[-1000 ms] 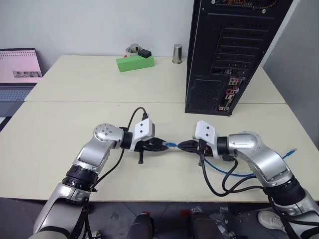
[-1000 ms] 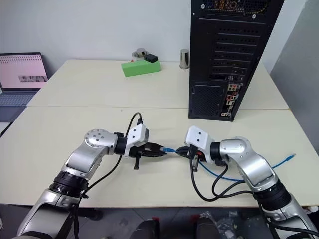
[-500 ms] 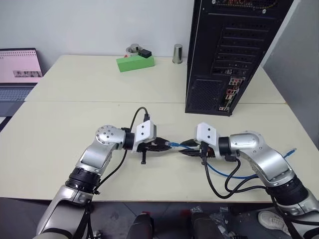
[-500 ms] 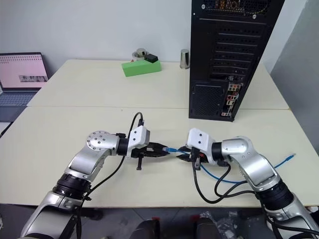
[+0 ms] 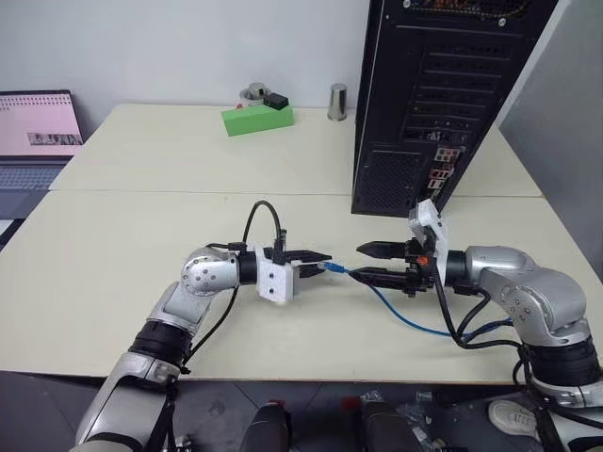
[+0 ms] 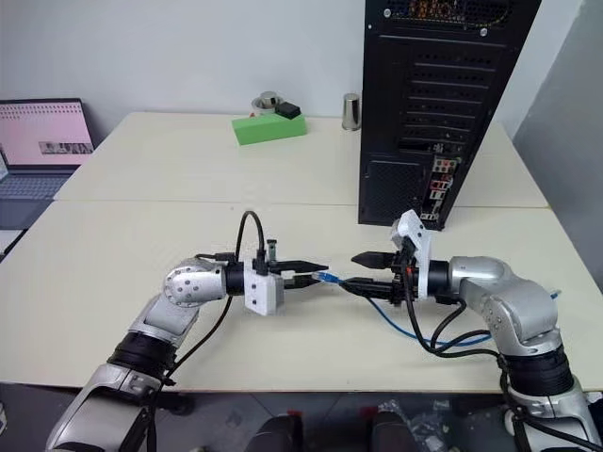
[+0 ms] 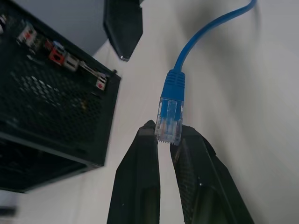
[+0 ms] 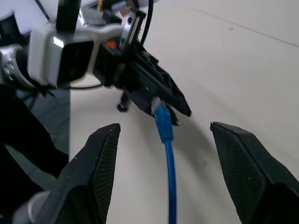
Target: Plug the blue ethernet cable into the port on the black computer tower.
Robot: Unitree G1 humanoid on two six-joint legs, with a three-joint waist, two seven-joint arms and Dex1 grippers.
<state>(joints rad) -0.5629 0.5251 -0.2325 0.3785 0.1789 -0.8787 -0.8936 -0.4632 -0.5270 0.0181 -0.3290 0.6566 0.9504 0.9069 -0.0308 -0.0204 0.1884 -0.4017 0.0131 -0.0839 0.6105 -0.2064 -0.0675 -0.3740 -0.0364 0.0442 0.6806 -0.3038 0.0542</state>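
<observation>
Short of the black computer tower [image 5: 443, 94], left hand [image 5: 318, 263] pinches the blue ethernet cable [image 7: 170, 112] by its plug tip; right hand [image 5: 375, 263] gapes empty. Plug may slip.

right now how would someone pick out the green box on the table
Look at the far side of the pale table, left of the black computer tower. The green box lies there near the wall, the table's one bright green thing, with a small black item on top.

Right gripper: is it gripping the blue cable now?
No. The right gripper is open, its fingers spread on either side of the blue cable, whose plug is pinched by the left gripper.
</observation>
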